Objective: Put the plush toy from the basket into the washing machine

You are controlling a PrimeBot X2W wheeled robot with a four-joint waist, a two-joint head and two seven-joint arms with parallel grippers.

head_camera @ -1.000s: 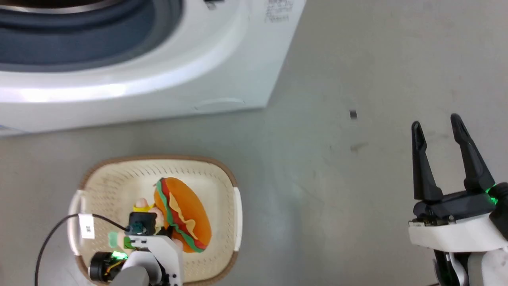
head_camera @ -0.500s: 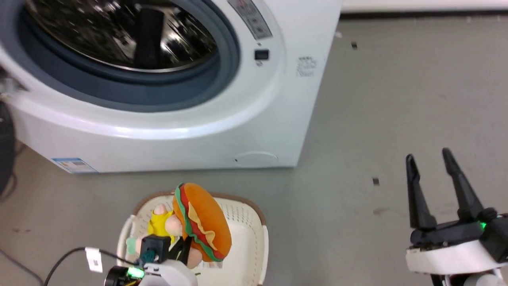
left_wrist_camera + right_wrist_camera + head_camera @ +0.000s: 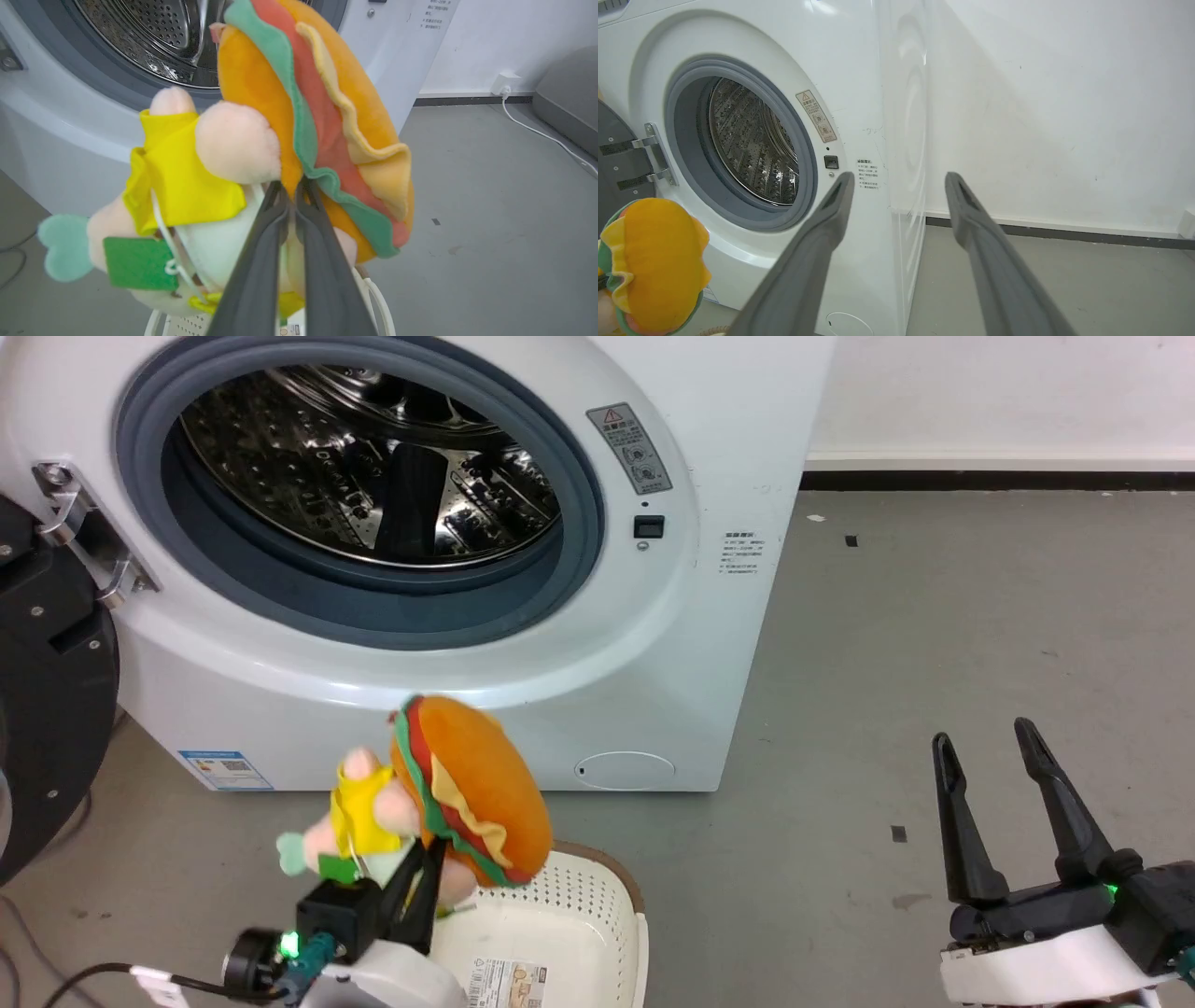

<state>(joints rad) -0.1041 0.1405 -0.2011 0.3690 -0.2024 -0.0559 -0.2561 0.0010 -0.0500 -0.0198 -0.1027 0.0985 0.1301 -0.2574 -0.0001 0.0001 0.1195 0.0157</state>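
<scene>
Head view. On washer (image 3: 709, 644) front: warning sticker (image 3: 627, 448) with red triangle at upper right of porthole (image 3: 583, 523), print too small to read. Text block (image 3: 742, 553) further right, unreadable. Blue label (image 3: 224, 770) low on left, unreadable. Barcode sticker (image 3: 509, 980) on basket (image 3: 597, 887) bottom, digits unreadable. Black door (image 3: 47, 709) swung open at left, steel drum (image 3: 373, 467) exposed. Left gripper (image 3: 429, 854) raised at lower left, fingers slanting up and right, pinched on underside of toy (image 3: 467, 784). Toy held edge-up above basket's left side, in front of washer's lower panel, below porthole, outside drum. Right gripper (image 3: 980, 733) at lower right over grey floor (image 3: 934, 616), fingers pointing up, spread wide, empty, well apart from toy and basket.

Left wrist view. Green tag (image 3: 140, 263) on white cord, no print legible. Fingers nearly closed, tips buried in fold between orange bun and pale pink part. Yellow piece and pink parts hanging at left, green, red and yellow layers at right. Basket rim at bottom edge beneath toy. Drum straight behind.

Right wrist view. Same warning sticker and text block beside porthole, still unreadable. Fingers spread wide, aimed at washer's front right corner and white wall (image 3: 1064, 93), gripping nothing. Toy at lower left edge, in front of washer below porthole.
</scene>
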